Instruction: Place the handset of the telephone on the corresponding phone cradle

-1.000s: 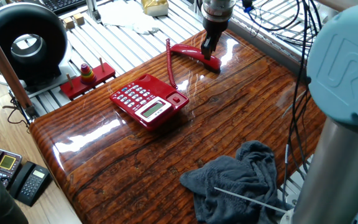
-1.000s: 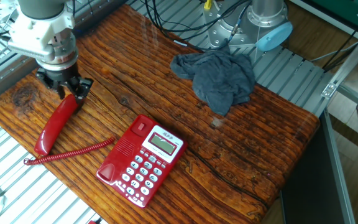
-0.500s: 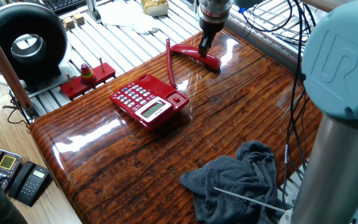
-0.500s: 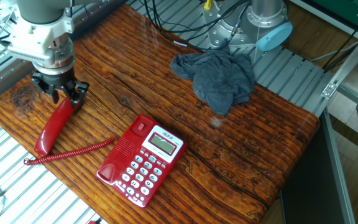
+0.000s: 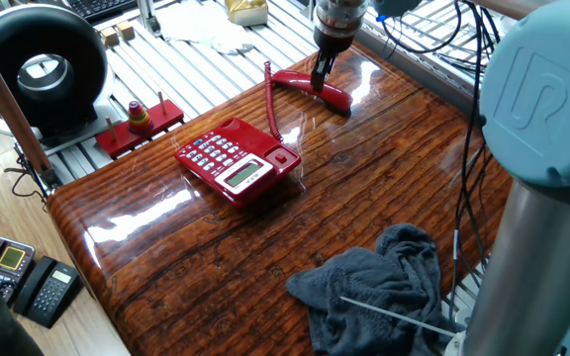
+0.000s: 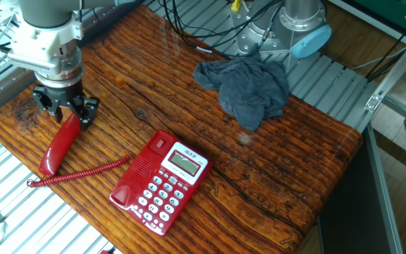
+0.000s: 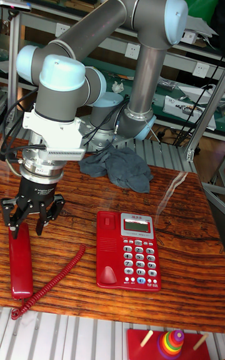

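The red handset lies flat near the table's corner, its coiled cord trailing to the red telephone. The phone cradle beside the keypad holds nothing. My gripper points straight down over the handset's upper end, open, with one finger on each side of it. In the tall fixed view the gripper stands over the top of the handset, left of the telephone. The one fixed view shows the gripper at the handset, beyond the telephone.
A crumpled grey cloth lies on the table toward the robot's base. A red ring-stacker toy and a black round device sit off the table's edge. Two dark phones lie on the floor. Cables hang near the arm.
My gripper has shifted slightly sideways along the handset's end, staying low over it. The handset, cord and telephone have not moved.
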